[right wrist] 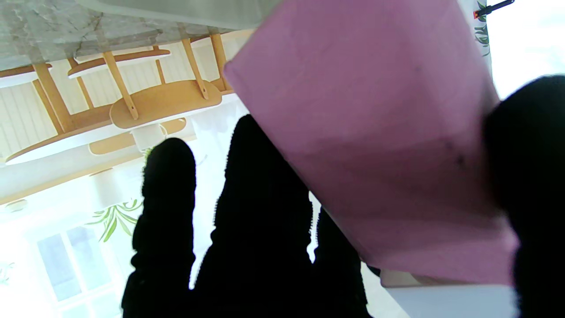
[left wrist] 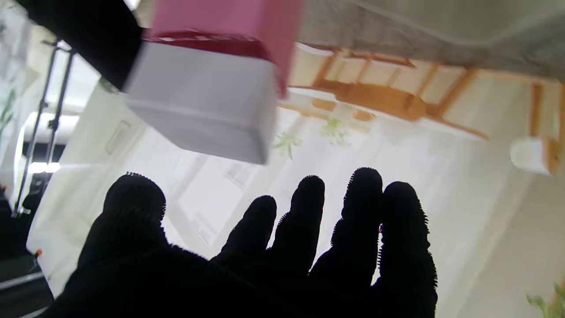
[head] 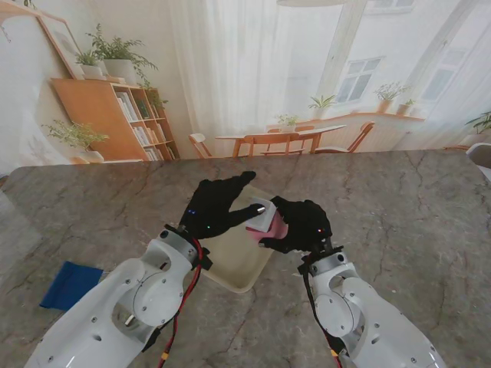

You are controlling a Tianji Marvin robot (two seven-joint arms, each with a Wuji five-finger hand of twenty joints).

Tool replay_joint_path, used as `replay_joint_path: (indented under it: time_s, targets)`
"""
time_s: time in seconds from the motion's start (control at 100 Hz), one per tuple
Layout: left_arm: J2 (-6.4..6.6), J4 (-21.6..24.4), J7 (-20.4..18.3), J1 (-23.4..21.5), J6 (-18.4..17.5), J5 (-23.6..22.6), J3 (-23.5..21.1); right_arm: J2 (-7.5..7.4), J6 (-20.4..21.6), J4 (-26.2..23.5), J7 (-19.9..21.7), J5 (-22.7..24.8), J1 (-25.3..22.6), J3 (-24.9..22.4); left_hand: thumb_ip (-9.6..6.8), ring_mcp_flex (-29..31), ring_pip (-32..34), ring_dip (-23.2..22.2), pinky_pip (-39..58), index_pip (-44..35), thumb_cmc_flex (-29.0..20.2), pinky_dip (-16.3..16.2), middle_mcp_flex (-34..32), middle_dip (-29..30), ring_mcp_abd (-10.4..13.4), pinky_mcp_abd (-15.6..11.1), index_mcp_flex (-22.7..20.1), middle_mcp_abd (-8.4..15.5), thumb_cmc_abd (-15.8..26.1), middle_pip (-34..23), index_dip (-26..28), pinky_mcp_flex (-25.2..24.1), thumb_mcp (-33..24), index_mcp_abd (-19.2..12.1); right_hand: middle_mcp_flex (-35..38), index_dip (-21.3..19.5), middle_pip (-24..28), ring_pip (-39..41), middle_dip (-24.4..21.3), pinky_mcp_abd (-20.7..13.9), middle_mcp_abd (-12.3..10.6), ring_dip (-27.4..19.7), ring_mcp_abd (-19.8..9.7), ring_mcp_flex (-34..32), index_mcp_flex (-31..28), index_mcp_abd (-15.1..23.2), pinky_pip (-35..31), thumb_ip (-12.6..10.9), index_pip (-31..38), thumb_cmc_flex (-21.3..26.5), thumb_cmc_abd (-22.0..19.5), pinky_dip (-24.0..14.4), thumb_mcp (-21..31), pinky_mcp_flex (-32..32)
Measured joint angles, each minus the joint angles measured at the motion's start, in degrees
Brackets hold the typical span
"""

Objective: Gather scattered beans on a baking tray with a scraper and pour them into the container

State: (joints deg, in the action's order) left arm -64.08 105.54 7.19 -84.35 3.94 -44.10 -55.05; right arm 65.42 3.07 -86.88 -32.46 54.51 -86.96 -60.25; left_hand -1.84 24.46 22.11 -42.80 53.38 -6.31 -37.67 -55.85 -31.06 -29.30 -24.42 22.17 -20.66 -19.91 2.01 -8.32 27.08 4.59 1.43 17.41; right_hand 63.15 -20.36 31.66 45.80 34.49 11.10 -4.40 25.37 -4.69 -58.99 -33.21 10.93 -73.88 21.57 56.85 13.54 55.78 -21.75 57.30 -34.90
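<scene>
Stand camera shows both black-gloved hands meeting over a cream baking tray (head: 238, 264) that lies on the marbled grey table (head: 399, 207). Right robot hand (head: 301, 225) pinches a pink box-shaped container with a white top, thumb on one face and fingers on the other. From the right wrist, the pink container fills much of the picture, with the thumb (right wrist: 529, 176) pressed against its side. Left robot hand (head: 215, 205) is spread, holding nothing, just beside the container's white top; the left wrist view shows its fingers (left wrist: 309, 221) apart beneath the white top. Any beans would be too small to make out. A blue cloth (head: 70, 284) lies on the table, well apart, to the left.
</scene>
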Motion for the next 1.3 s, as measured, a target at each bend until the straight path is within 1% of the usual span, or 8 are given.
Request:
replay_joint_path:
  time_s: [0.09,0.37,0.6,0.83,0.96,1.04,1.17,1.3]
  targets:
    - [-0.16,-0.3,-1.4,0.8,-0.1,4.2,0.7,-0.01,-0.7,-0.1,0.5,0.1,0.0,-0.1,0.0,0.7,1.9,-2.1,1.9,0.0,0.1,-1.4,-1.0,-0.8,-1.3,1.3,-1.5,-1.1,0.0,-0.1,-0.1,0.6,0.0,0.6,0.0,0.0,0.3,0.5,0.0,0.1,0.0,0.0,0.0,0.0,0.0,0.0,-0.2,0.0,0.3,0.0,0.0,0.0,-0.5,0.1]
    - [0.37,0.0,-7.0,2.5,0.2,3.1,2.6,-0.11,-3.3,-0.1,1.8,0.2,0.1,0.0,0.0,1.7,-0.7,-0.2,0.7,0.0,-0.4,-1.5,0.2,0.0,-1.8,4.3,-1.5,-2.6,-0.1,2.1,-0.1,0.8,-0.1,0.7,0.0,0.0,1.0,1.7,0.0,1.3,0.7,0.0,0.9,0.0,0.0,-0.9,-0.8,0.0,1.0,0.2,0.0,0.0,-0.9,0.6]
    - [0.48,-2.4,-7.5,5.8,1.3,2.1,5.2,-0.1,-3.5,0.1,1.3,0.1,0.3,0.2,-0.03,2.3,0.5,0.0,1.2,-0.7,-8.1,-1.5,-0.2,-0.2,-1.8,4.5,-2.2,-1.6,-3.3,1.5,1.2,3.4,-0.2,0.7,0.0,0.0,1.5,2.3,0.0,1.4,0.9,0.0,1.0,0.0,0.0,-1.2,-1.1,0.0,1.2,0.4,0.0,0.0,-1.2,0.6]
    - [0.03,-4.3,-6.3,7.0,0.6,3.0,6.0,-0.03,-3.9,0.3,1.0,-0.1,0.2,0.1,0.1,8.2,5.8,-2.8,5.2,-2.6,-18.3,-0.5,-1.4,-1.7,3.7,0.3,-5.8,-1.3,-10.8,1.1,3.8,11.2,1.3,-1.5,0.0,0.0,2.5,3.6,0.0,1.4,2.3,0.1,2.3,0.5,-0.6,-3.0,-1.3,0.0,1.2,1.4,0.0,0.0,-1.4,0.7]
    - [-0.51,-6.6,-1.7,7.0,-6.4,3.3,5.6,0.02,-3.9,0.0,0.8,-0.2,-0.1,-0.3,0.3,10.9,6.1,-2.8,5.3,-4.3,-23.1,2.9,-3.2,-3.6,7.5,-3.6,-8.6,-2.2,-15.2,1.2,6.0,13.8,2.1,-3.4,0.0,0.0,2.6,3.7,0.0,1.4,2.3,0.1,2.3,0.6,-0.6,-3.0,-1.3,0.0,1.3,1.4,0.0,0.0,-1.4,0.7]
    - [-0.68,-8.1,-1.3,7.2,-11.3,3.8,5.0,0.03,-3.9,-0.2,0.6,-0.5,-0.4,-0.5,0.3,10.9,3.4,-0.5,3.0,-4.4,-25.7,6.4,-3.2,-11.3,7.8,-6.4,-8.6,-2.1,-19.3,2.2,7.2,13.7,1.7,-4.6,-0.1,0.0,2.6,3.7,0.0,1.4,2.3,0.1,2.3,0.6,-0.6,-3.0,-1.3,0.0,1.9,1.4,0.5,0.0,-1.4,0.7]
    - [-0.59,-9.6,-0.8,8.1,-15.3,2.8,4.7,0.13,-3.9,-0.4,0.3,-0.9,-0.8,-0.8,0.32,12.4,-1.8,5.1,-2.5,-4.4,-26.4,10.1,-4.5,-13.5,10.3,-9.4,-8.6,0.9,-21.8,5.5,7.3,11.7,0.3,-6.3,-0.1,0.0,2.6,3.7,0.0,1.4,2.3,0.1,2.3,0.6,-0.6,-2.9,-1.3,0.0,1.9,1.5,0.5,0.0,-1.4,0.7]
    - [-0.27,-11.1,-0.7,9.1,-22.0,0.5,4.1,0.2,-3.7,-0.7,-0.1,-1.0,-1.2,-1.0,0.35,12.4,-10.0,13.9,-7.7,-4.4,-27.2,14.4,-4.5,0.1,11.4,-11.5,-8.6,2.9,-21.8,7.2,6.3,8.7,-2.4,-8.3,-0.2,0.0,2.6,3.3,0.0,1.4,2.3,0.0,2.3,0.7,-0.5,-2.4,-1.3,0.0,1.9,1.5,0.8,0.0,-1.4,0.7]
